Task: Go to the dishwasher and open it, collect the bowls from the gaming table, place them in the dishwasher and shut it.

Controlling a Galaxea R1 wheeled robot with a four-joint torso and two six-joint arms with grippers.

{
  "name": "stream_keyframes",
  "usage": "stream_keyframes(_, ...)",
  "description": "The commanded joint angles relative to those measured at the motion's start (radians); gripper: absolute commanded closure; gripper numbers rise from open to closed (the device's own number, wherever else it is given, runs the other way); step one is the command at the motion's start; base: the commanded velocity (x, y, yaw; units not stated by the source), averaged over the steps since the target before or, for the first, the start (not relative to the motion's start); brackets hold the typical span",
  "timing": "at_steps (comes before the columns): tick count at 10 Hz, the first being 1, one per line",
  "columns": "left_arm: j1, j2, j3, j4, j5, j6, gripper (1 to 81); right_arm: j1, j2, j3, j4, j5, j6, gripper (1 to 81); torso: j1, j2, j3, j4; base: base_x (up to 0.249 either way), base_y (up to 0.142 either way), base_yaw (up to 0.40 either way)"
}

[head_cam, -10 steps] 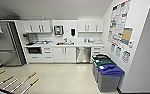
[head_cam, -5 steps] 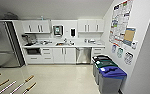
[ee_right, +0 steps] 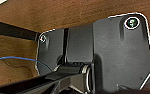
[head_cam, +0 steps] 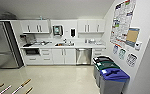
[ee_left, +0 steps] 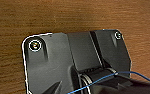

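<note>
One dishwasher (head_cam: 83, 56), steel front shut, set under the counter (head_cam: 66, 46) between white cabinet doors (head_cam: 64, 56) and a stack of white drawers (head_cam: 98, 53). Far ahead of both grippers, across a stretch of pale glossy floor (head_cam: 56, 80).

One sink (head_cam: 64, 44) in the counter, just beside the dishwasher's upper corner. One tall steel fridge (head_cam: 2, 45) at the far left end of the run. Three lidded bins along the right wall, nearer than the dishwasher: one black (head_cam: 101, 60), one green (head_cam: 107, 65), one blue (head_cam: 114, 75), each touching or nearly touching the next. Several wooden-handled rods sticking out from the gaming table at the lower left; exact count hard to tell. Posters (head_cam: 122, 21) on the right wall above the bins.

From the head: the whole kitchen. From the wrists, instead: brown wood grain (ee_left: 66, 17) close behind the left wrist plate (ee_left: 56, 62), and the same kind of wood (ee_right: 41, 15) behind the right wrist plate (ee_right: 116, 55). One thin blue cable (ee_left: 103, 80) crossing the left plate, another (ee_right: 18, 59) beside the right.

Left gripper and right gripper: apart or together, cannot tell.
</note>
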Motion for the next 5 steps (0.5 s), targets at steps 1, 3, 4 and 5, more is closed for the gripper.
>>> stream_keyframes(1,-0.063,-0.017,0.007,-0.011,0.056,0.005,1.0,0.055,-0.010,0.014,0.010,-0.046,-0.005,1.0,0.000,0.000,0.000,0.000,0.151,0.000,0.000)
stream_keyframes(3,-0.063,-0.017,0.007,-0.011,0.056,0.005,1.0,0.055,-0.010,0.014,0.010,-0.046,-0.005,1.0,0.000,0.000,0.000,0.000,0.151,0.000,0.000)
stream_keyframes(4,-0.063,-0.018,0.007,-0.011,0.056,0.005,1.0,0.055,-0.010,0.014,0.010,-0.046,-0.005,1.0,0.000,0.000,0.000,0.000,0.152,0.000,0.000)
stream_keyframes(5,-0.064,-0.018,0.008,-0.011,0.056,0.005,1.0,0.055,-0.012,0.014,0.010,-0.046,-0.005,1.0,0.000,0.000,0.000,0.000,0.151,0.000,0.000)
